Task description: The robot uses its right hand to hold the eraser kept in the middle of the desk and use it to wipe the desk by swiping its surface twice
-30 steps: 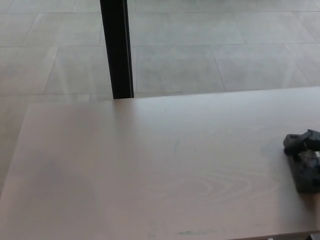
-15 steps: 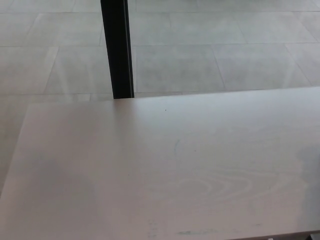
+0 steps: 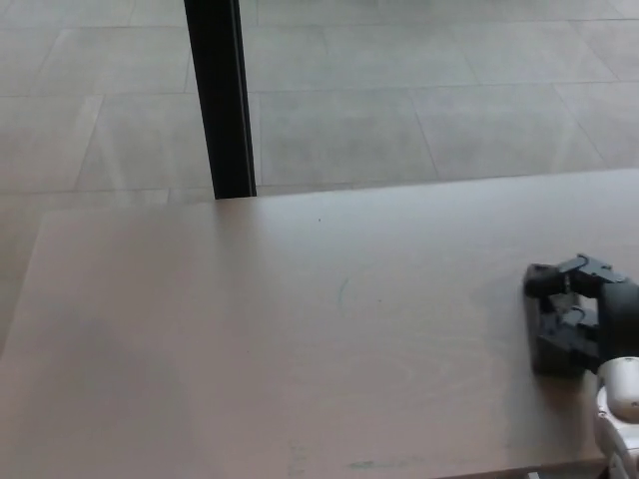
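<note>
Desk: pale wood desk, tiled floor beyond its far edge.
Right hand: black right hand enters at the desk's right edge, low over the surface; its fingers clamp the dark eraser.
Eraser: a dark block is held between the fingers.
Mark: faint greenish mark mid-desk.
Post: black post behind the desk, left.

Right hand: black, blocky housing with thick segmented fingers. Wrist section: white, rounded shell.
</note>
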{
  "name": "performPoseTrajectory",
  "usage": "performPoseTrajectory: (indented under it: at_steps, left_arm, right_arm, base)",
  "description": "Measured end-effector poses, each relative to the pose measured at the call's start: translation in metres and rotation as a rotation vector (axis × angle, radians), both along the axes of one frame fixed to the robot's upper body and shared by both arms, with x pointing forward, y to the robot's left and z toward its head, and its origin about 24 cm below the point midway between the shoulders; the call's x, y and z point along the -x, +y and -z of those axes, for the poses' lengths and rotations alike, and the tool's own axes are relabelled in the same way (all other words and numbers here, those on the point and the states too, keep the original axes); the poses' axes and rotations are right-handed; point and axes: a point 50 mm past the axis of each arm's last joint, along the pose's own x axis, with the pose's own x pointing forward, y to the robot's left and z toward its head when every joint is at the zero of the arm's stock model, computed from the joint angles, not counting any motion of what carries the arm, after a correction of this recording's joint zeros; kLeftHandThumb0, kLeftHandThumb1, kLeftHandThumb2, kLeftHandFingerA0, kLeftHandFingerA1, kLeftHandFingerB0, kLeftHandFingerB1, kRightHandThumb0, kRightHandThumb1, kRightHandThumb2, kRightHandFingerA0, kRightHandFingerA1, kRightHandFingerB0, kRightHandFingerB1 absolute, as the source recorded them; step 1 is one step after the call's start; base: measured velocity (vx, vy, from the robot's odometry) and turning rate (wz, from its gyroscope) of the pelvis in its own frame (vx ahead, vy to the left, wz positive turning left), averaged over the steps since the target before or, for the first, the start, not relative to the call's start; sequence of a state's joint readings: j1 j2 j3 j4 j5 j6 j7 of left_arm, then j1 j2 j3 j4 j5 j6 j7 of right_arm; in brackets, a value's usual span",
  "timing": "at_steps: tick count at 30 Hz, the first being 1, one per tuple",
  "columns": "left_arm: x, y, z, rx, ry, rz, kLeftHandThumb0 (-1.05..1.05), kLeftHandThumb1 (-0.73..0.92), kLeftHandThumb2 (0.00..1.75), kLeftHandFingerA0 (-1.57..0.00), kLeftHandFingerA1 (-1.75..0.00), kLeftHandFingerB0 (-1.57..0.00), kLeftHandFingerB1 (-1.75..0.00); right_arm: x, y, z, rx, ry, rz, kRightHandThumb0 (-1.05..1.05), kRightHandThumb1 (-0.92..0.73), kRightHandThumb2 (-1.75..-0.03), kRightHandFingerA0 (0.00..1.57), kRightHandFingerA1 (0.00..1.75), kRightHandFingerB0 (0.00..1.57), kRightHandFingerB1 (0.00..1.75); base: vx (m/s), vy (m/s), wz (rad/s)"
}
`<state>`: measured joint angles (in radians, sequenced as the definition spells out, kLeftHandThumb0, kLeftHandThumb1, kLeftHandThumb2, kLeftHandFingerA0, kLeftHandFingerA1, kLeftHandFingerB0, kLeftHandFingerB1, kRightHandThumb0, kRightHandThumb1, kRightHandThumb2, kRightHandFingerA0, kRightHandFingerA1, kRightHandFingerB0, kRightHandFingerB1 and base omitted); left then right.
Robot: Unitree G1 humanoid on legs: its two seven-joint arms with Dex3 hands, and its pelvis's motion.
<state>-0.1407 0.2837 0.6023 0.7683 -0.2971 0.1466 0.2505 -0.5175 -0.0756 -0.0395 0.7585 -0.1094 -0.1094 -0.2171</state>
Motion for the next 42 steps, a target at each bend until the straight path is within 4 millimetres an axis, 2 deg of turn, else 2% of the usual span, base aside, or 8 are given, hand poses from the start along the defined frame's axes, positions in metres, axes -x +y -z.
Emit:
performPoseTrajectory:
  at_steps: [1,7,10,17,27,32,35,42]
  left_arm:
    - [0.0,0.0,0.0,0.001,0.0,0.0,-0.75,0.75,0.63,-0.47,-1.22,-0.52,-0.99]
    - [-0.001,-0.001,0.002,0.009,0.004,-0.001,-0.75,0.75,0.63,-0.47,-1.17,-0.51,-0.95]
    - [-0.001,-0.001,0.002,0.011,0.005,0.0,-0.74,0.76,0.62,-0.45,-1.21,-0.5,-0.98]
    - [-0.003,-0.002,0.001,0.011,-0.001,0.002,-0.74,0.76,0.63,-0.47,-1.17,-0.46,-0.98]
    - [-0.005,-0.005,0.004,0.009,0.021,0.024,-0.72,0.76,0.63,-0.47,-1.12,-0.47,-0.93]
    - [-0.004,-0.007,0.007,0.002,0.044,0.038,-0.74,0.76,0.63,-0.48,-1.15,-0.49,-0.94]
    - [-0.004,-0.007,0.008,0.002,0.053,0.038,-0.73,0.74,0.62,-0.47,-1.16,-0.49,-0.95]
    - [-0.002,-0.006,0.009,-0.002,0.047,0.027,-0.73,0.76,0.63,-0.45,-1.16,-0.47,-0.95]
  right_arm:
    - [0.0,0.009,-0.001,-0.008,-0.007,-0.023,-0.22,-0.55,-1.1,0.99,1.75,0.8,1.51]
    - [0.009,0.048,0.001,-0.064,-0.02,-0.119,-0.22,-0.55,-1.13,0.98,1.75,0.82,1.53]
    - [0.013,0.062,0.002,-0.086,-0.022,-0.152,-0.2,-0.58,-1.13,0.93,1.75,0.75,1.55]
    - [0.029,0.089,0.004,-0.128,-0.021,-0.245,-0.19,-0.54,-1.21,0.98,1.75,0.78,1.59]
    - [0.07,0.14,0.006,-0.196,-0.004,-0.487,-0.18,-0.56,-1.23,0.97,1.75,0.74,1.63]
    - [0.077,0.147,0.007,-0.202,0.015,-0.546,-0.2,-0.56,-1.22,0.98,1.75,0.77,1.61]
    - [0.074,0.142,0.007,-0.207,0.022,-0.54,-0.21,-0.6,-1.14,0.93,1.75,0.73,1.61]
    - [0.058,0.121,0.002,-0.198,0.027,-0.472,-0.22,-0.57,-1.15,0.94,1.75,0.77,1.58]
  base:
    - [0.0,0.0,0.0]
    - [0.0,0.0,0.0]
    - [0.0,0.0,0.0]
    - [0.0,0.0,0.0]
    - [0.0,0.0,0.0]
    - [0.0,0.0,0.0]
    - [0.0,0.0,0.0]
    - [0.0,0.0,0.0]
